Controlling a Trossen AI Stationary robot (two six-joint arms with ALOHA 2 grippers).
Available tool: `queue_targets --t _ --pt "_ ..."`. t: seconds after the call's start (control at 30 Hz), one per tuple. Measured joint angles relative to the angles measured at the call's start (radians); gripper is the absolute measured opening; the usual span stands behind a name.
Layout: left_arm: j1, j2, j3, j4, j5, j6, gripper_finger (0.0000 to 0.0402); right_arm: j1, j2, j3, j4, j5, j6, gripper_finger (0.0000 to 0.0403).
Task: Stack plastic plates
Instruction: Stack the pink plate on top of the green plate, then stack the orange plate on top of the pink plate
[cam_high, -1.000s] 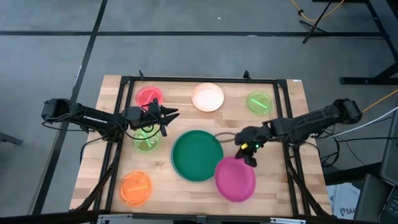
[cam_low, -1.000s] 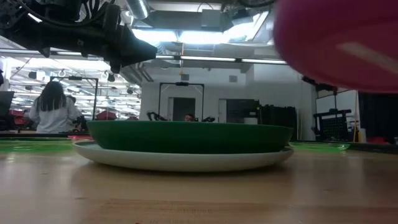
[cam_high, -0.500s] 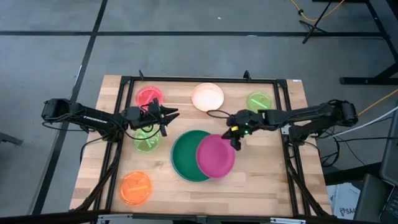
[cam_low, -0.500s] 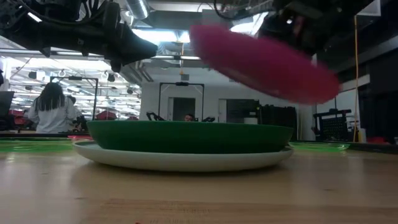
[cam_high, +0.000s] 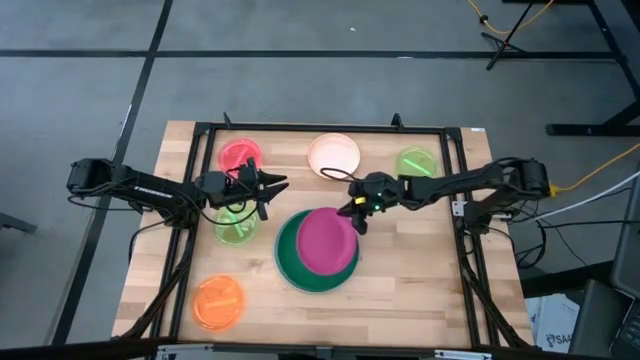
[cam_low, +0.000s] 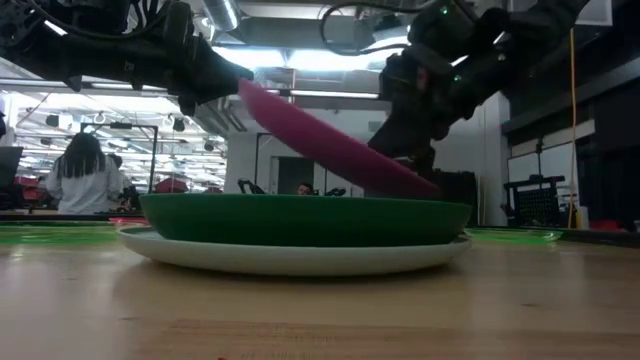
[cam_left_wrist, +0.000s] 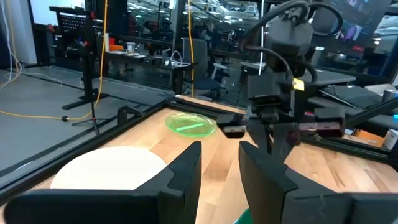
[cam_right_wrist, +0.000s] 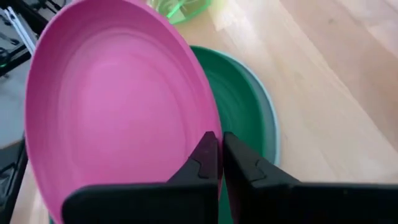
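Magenta plate (cam_high: 326, 241) in right pincer (cam_high: 358, 213)

Lime green plate (cam_left_wrist: 190, 125) (beyond peach plate (cam_left_wrist: 109, 169))

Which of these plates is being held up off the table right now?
The magenta plate, tilted above the dark green plate, pinched at its rim by the right end effector. The others lie flat.

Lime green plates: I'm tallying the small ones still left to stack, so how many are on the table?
2: one lime green plate near the far right corner, the other under the left gripper.
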Motion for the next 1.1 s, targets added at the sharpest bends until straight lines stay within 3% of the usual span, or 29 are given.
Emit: queue_targets --t 0.27,0.67,1.1 --pt "0.000 0.000 0.000 -0.001 0.000 0.000 0.0101 0.001 0.098 0.000 0.106 -0.016 0.002 0.0001" --pt "0.000 0.000 0.000 -0.002 0.000 0.000 0.0101 0.001 0.163 0.000 0.113 -0.078 -0.019 0.0004" --pt "0.000 0.000 0.000 -0.002 0.000 -0.023 0.0101 -0.006 0.104 0.000 0.071 -0.094 -0.109 0.0127"
